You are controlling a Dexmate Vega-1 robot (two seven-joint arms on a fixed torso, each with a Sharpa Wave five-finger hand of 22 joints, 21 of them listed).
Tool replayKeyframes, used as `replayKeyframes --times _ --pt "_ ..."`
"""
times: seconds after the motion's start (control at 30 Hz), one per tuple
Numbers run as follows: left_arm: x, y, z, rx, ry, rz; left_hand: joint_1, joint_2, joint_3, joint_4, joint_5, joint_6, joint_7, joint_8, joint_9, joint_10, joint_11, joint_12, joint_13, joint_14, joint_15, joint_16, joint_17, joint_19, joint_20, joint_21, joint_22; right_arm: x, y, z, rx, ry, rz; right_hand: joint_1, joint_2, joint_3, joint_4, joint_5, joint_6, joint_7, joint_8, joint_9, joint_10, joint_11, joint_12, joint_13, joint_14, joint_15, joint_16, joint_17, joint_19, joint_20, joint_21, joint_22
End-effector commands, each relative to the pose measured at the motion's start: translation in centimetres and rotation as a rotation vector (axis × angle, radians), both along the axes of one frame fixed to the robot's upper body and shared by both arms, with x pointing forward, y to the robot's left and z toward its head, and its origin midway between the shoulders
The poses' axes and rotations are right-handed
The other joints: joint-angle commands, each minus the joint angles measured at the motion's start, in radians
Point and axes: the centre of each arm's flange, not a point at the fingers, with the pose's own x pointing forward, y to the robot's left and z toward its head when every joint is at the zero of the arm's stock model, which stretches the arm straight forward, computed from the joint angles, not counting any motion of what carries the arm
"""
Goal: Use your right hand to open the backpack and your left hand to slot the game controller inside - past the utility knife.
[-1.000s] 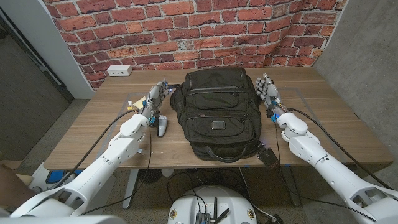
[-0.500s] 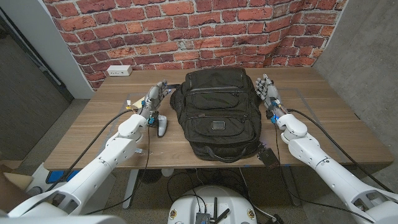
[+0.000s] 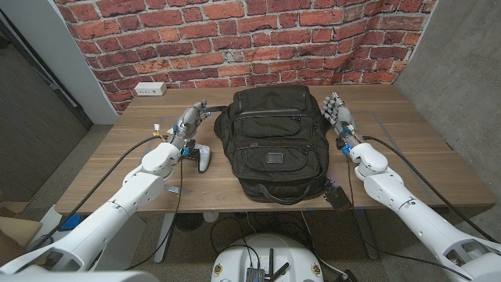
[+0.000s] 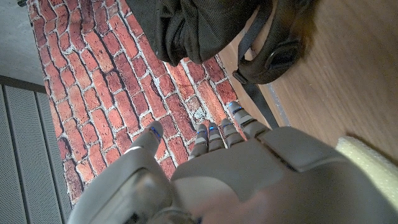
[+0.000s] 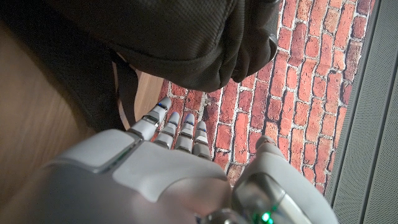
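Closed black backpack (image 3: 274,141) mid-table, game controller (image 3: 203,157) left, empty hands flanking

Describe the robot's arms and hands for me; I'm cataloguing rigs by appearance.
Both arms have glossy white rounded shells with black cables running along them. The left hand and right hand are grey and metallic-looking, with slim segmented fingers; the fingertips carry small blue marks. Near the right wrist a green light glows.
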Motion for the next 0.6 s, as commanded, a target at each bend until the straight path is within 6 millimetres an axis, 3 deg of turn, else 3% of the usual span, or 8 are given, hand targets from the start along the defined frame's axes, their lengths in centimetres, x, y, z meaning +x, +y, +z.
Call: replayKeyframes --times 0.03,0.6 --pt "-2.8 0.6 1.0 0.081 -0.005 0.053 0.017 0.009 0.011 -0.021 0.0 0.013 -0.012 0.008 0.004 0.022 -0.008 0.009 0.004 0.022 -0.009 0.005 -0.001 0.016 -0.054 -0.011 0.005 -0.1 -0.8 0.4 -0.008 -0.016 -0.011 0.005 0.008 0.008 -0.002 0.006 0.005 0.002 0.005 0.004 0.006 -0.011 0.007 0.0 0.0 -0.012 0.006 -0.002 -0.006 -0.014 -0.005 0.003" --pt "-5.7 1.8 2.2 0.27 -0.023 0.132 0.017 -0.001 0.018 -0.042 -0.004 0.044 -0.032 0.014 0.003 0.049 -0.031 0.013 0.003 0.048 -0.031 0.007 0.0 0.029 -0.069 -0.029 0.005 -0.3 -1.3 0.5 -0.024 -0.022 -0.024 0.007 0.01 0.015 -0.007 0.006 0.011 0.002 0.006 0.003 0.015 -0.015 0.01 -0.011 0.005 -0.017 0.009 -0.02 -0.008 -0.018 -0.005 0.002"
